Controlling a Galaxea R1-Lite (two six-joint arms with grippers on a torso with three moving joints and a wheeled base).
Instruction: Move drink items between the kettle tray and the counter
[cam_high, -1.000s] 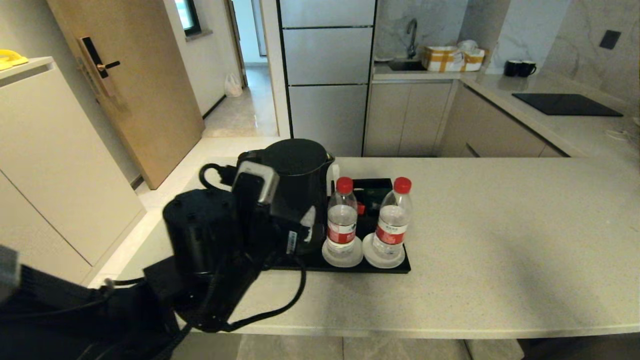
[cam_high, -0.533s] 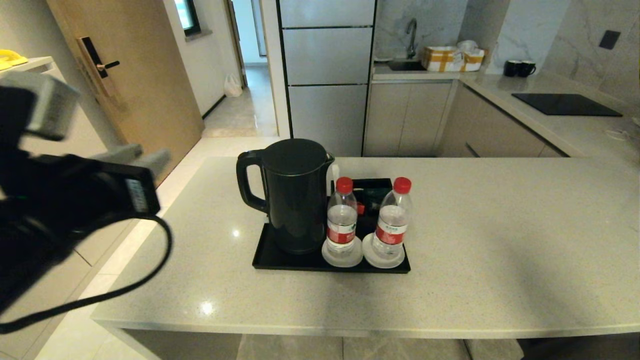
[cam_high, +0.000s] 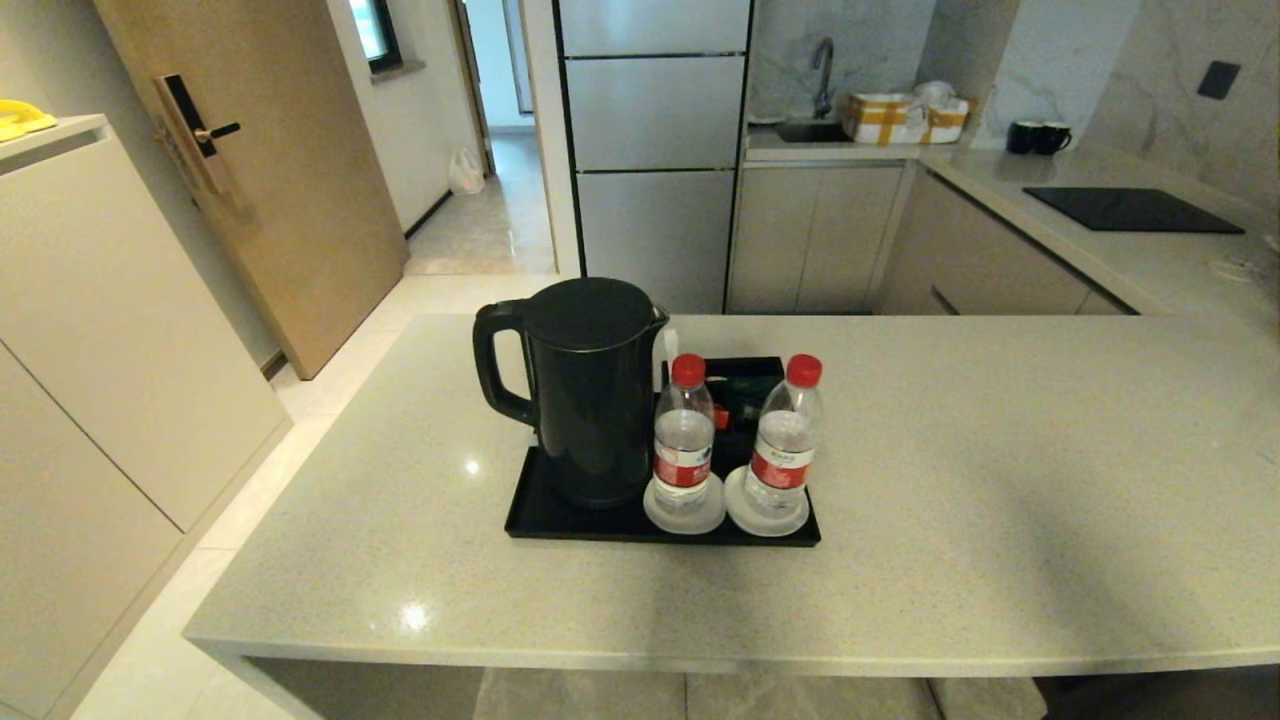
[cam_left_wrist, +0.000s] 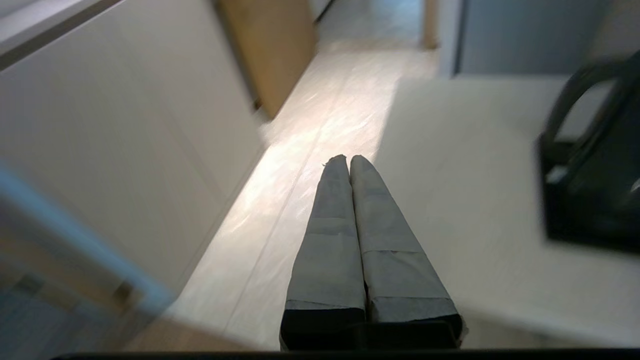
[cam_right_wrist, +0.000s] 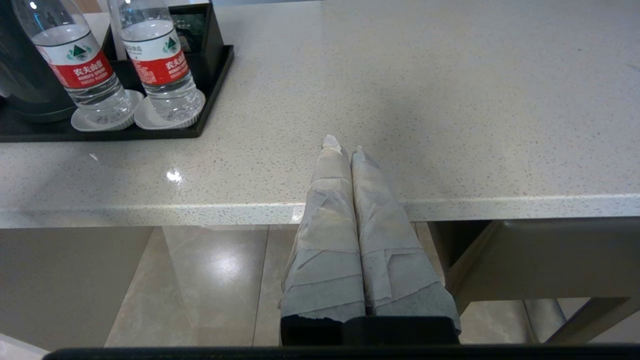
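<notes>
Grey tape wraps both fingers of your left gripper (cam_left_wrist: 349, 159), which are pressed together with nothing between them. It hangs off the counter's (cam_high: 1000, 480) left side, over pale floor (cam_left_wrist: 310, 150), with a cabinet front (cam_left_wrist: 125, 140) on one side and the counter edge on the other. The blurred kettle (cam_left_wrist: 595, 190) is cut off at the edge of the left wrist view, well apart from the fingertips.

Your right gripper (cam_right_wrist: 341, 149) is likewise closed and empty, parked above the counter's near edge, its tips pointing across the stone. Neither arm appears in the head view.

On the counter, left of centre, sits the black tray (cam_high: 560, 520), long axis running left to right. The kettle (cam_high: 590, 390) stands upright at its left end, handle pointing left, spout toward the bottles. Two upright bottles (cam_high: 684, 440) (cam_high: 784, 440) stand side by side on white coasters (cam_high: 684, 515) along the tray's near right edge, just beside the kettle. A small black box (cam_high: 745, 385) sits behind them, mostly hidden by the bottles.

Farther back on the right, a second counter carries a cooktop (cam_high: 1130, 208) and two mugs (cam_high: 1038, 136).
</notes>
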